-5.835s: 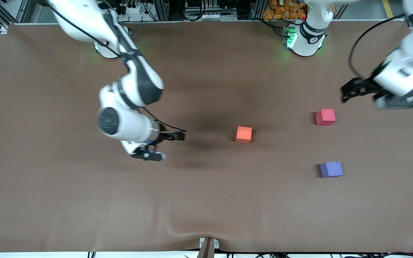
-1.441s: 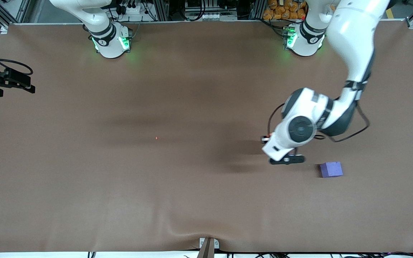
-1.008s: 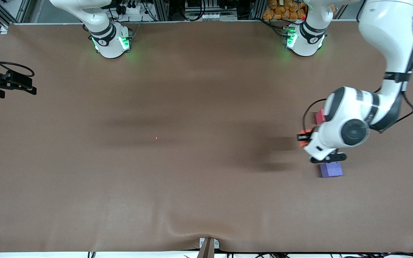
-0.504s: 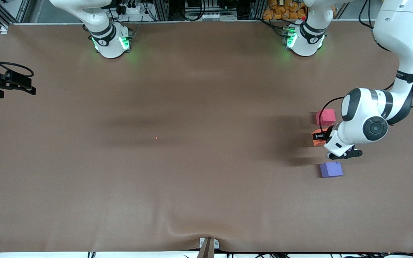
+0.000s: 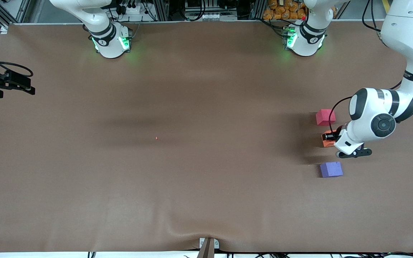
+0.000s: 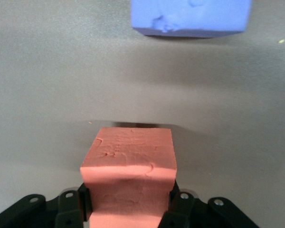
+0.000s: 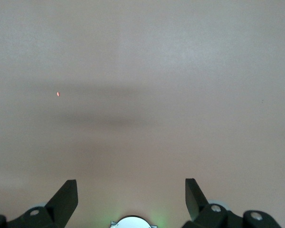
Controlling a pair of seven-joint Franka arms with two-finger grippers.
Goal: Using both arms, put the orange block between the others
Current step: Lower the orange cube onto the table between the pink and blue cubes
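From the front, we have carried the orange block [image 5: 327, 139] in our left gripper [image 5: 330, 138] from mid-table to between the red-pink cube [image 5: 325, 117] and purple cube [image 5: 331, 169]. The left wrist view shows it clenched, ready for lowering. The right gripper [image 7: 130, 197] waits, jaws spread, well apart from the orange block.

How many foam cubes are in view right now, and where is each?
3. The orange block is held in the left gripper, over the gap between the others. The red-pink cube lies farther from the front camera, the purple-blue cube nearer. None looks hidden.
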